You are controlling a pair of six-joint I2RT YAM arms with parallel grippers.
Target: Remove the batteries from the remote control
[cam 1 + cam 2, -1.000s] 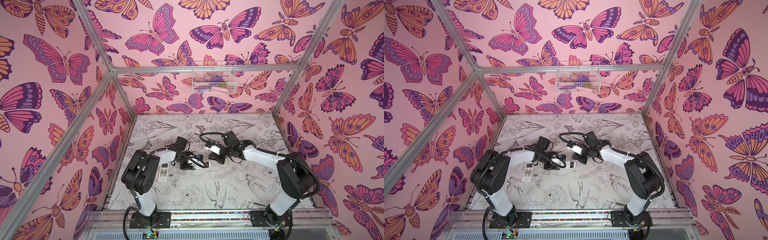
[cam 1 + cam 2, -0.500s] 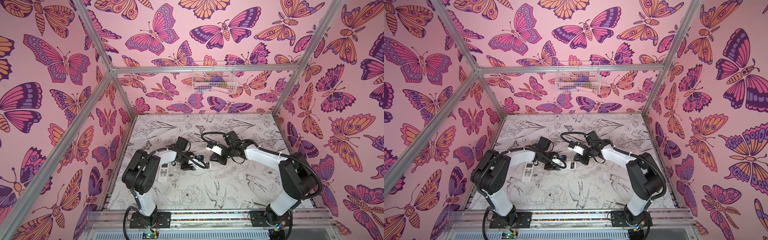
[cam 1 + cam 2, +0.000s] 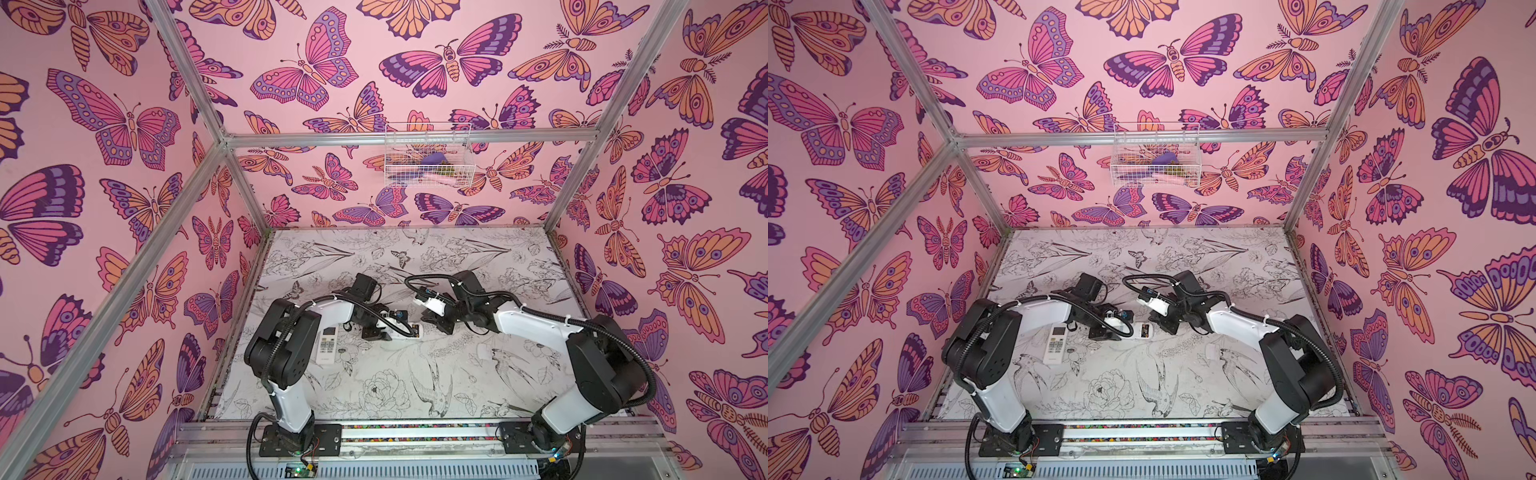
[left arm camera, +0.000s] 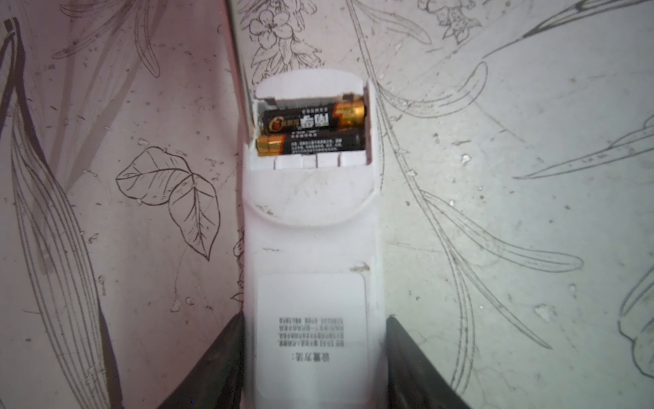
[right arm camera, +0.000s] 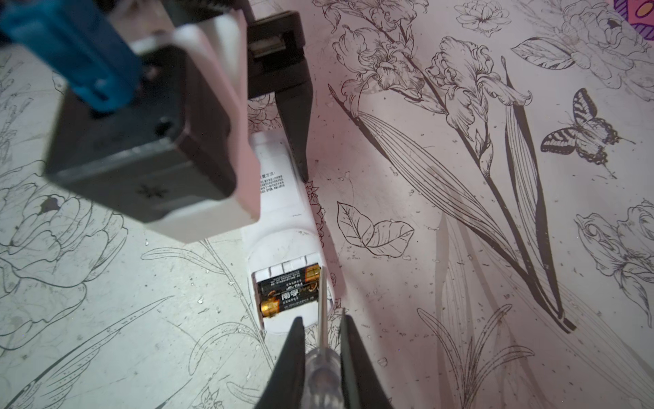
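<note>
Two batteries [image 4: 311, 124]: side by side, uncovered, inside remote control [image 4: 311, 240].
Left hand [image 4: 313, 325]: half closed, clamping remote control.
Right hand [image 5: 321, 318]: pinching screwdriver [image 5: 320, 364].
Risk: tip may slip; battery may jump onto counter [image 5: 460, 283].

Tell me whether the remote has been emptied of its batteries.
No: in the left wrist view two batteries lie side by side inside the opened back of the remote.

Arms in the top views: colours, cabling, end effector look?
The left arm and right arm have white link shells with black joint housings and black corrugated cable conduit held by white zip ties. The end effector fingers are black, tapering wedges.
</note>
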